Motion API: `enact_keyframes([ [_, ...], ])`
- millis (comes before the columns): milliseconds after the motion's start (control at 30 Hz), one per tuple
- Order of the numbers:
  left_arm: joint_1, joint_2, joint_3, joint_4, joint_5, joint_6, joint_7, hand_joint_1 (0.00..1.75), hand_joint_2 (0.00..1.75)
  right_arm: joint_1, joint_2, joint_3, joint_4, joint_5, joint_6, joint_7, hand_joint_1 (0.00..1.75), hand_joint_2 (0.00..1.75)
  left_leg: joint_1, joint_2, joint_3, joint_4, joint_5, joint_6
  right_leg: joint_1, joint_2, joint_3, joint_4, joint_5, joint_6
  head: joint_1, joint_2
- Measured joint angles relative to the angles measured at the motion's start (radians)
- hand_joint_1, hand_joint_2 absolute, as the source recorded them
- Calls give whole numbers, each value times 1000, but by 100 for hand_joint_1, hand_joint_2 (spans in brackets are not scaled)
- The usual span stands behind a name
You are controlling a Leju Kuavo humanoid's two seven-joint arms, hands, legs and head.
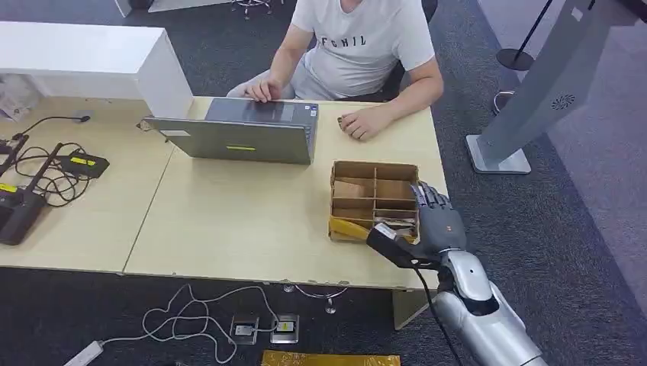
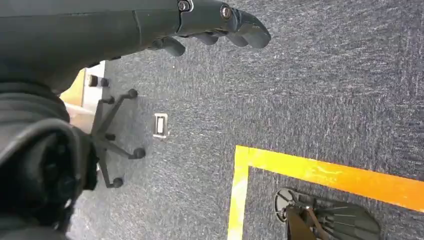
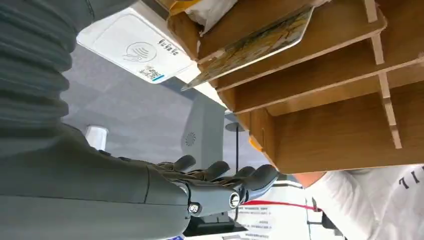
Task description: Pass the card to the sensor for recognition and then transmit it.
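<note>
In your head view the right hand (image 1: 437, 219) hovers at the right edge of the wooden divided box (image 1: 374, 200) on the pale table (image 1: 229, 221), fingers extended and holding nothing, while a person in a white shirt lettered "FCNIL" works at a grey laptop (image 1: 244, 131) behind it. Your left wrist view shows the left hand (image 2: 220, 22) hanging over grey carpet with a yellow floor line (image 2: 320, 172), fingers extended, empty. Your right wrist view shows the card (image 3: 260, 42) lying tilted in a compartment, beside a white sensor (image 3: 135, 50) printed with a contactless symbol; its small writing is unreadable.
</note>
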Motion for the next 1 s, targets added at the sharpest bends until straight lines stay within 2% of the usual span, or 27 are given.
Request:
enact_keyframes([
  [533,0,0,0,0,2,6,0,0,0,0,-2,0,-3,0,13,-2,0,175,0,0,0,0,0,0,0,0,0,0,0,0,0,0],
  [1000,0,-2,0,0,27,23,0,0,0,-31,40,3,24,-6,0,-78,0,175,0,0,-1,0,0,0,0,0,0,0,0,0,0,0],
])
